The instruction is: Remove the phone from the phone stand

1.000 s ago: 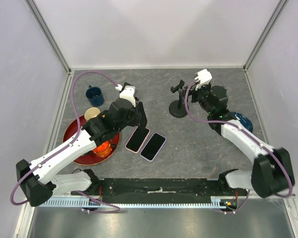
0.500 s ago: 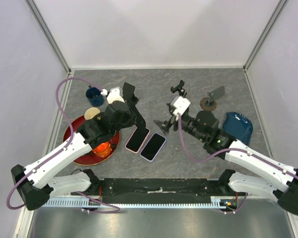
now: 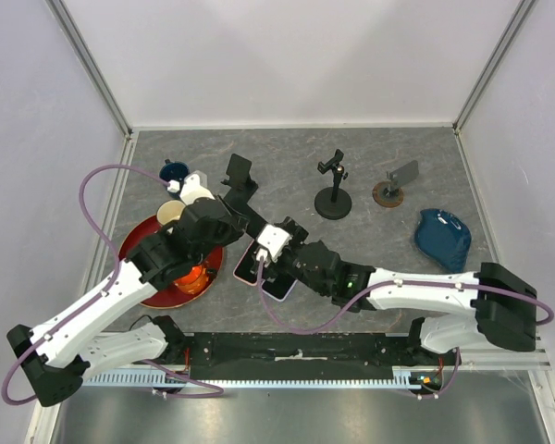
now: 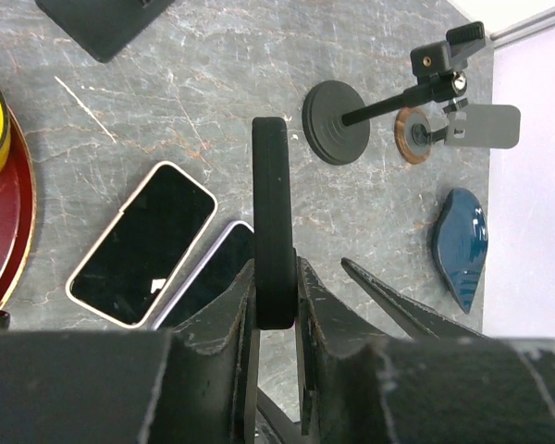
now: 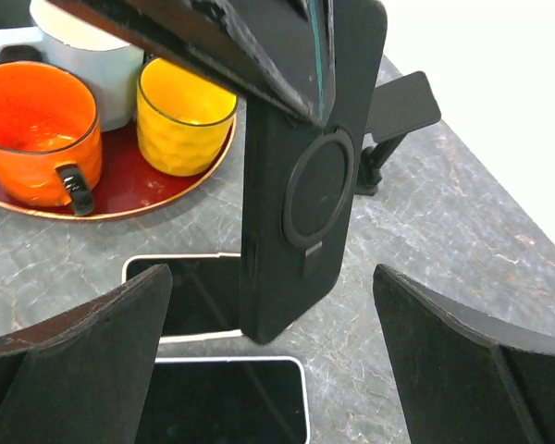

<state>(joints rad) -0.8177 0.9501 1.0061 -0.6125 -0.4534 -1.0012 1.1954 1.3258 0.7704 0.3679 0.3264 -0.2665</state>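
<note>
Shut on a black matte-cased phone (image 4: 273, 213), the left gripper (image 4: 276, 277) — jaws pinching the two broad faces near one end, thin edge turned to the left wrist camera. Held aloft, clear of the black tilted-plate phone stand (image 3: 239, 173) just behind it. Below, on the grey marbled bench (image 3: 379, 240), a pink-cased phone (image 4: 141, 242) and a lilac-cased phone (image 4: 213, 276) lying side by side, screens up. Judged already off the stand, with only a handover or a set-down left.

Straight ahead of the right gripper (image 5: 270, 277), its jaws spread wide and empty, one finger to each side of the phone's free end, touching neither. Long axis upright in the right wrist view, ringed back facing that camera, so likely to be caught by the narrow edges on closing. Left arm holding, right arm just beside. No brand, label or writing legible — only a raised round ring and a small tab on the back.
</note>
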